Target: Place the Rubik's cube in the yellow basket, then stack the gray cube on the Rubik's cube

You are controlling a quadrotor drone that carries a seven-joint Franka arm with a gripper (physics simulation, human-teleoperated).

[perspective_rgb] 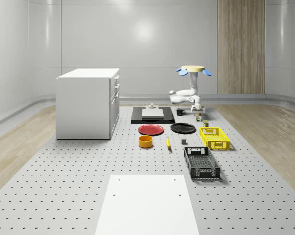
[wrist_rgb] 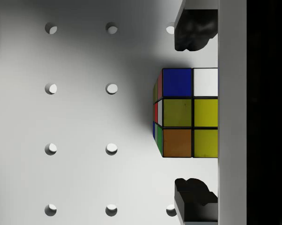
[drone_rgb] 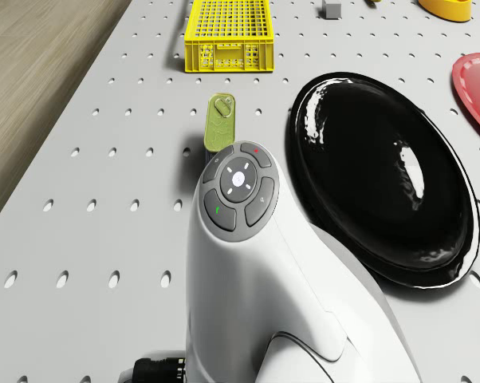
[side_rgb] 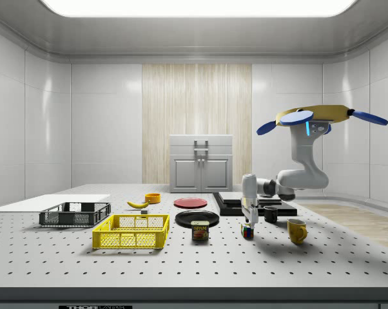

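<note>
The Rubik's cube (wrist_rgb: pixel 188 112) is sitting between the two fingertips (wrist_rgb: pixel 195 30) of the gripper (wrist_rgb: pixel 196 112), and that is the relation the next move is hanging on: in the wrist view the pads are standing apart on either side of it, with bare table showing between each pad and the cube's faces. So the jaws are released and gripping nothing, and the cube is resting on the table straight below them (a cube has no long axis to worry about, and its faces look squared to the pads).

Going from near to far in the whole-scene view: the gray cube (perspective_rgb: pixel 184 142) is lying on the table near the black crate (perspective_rgb: pixel 201 163); just right of it is the yellow basket (perspective_rgb: pixel 214 138), standing empty. Farther back, the Rubik's cube (perspective_rgb: pixel 199 118) is sitting just behind the basket, right of the black plate (perspective_rgb: pixel 183 128), with the gripper (perspective_rgb: pixel 198 112) hanging directly over it.

The drone (perspective_rgb: pixel 193 70) is hovering above the table's far right part, over the arm.

By my judgement, the gripper needs only a short descent and a squeeze before carrying the cube nearer, to the basket.
</note>
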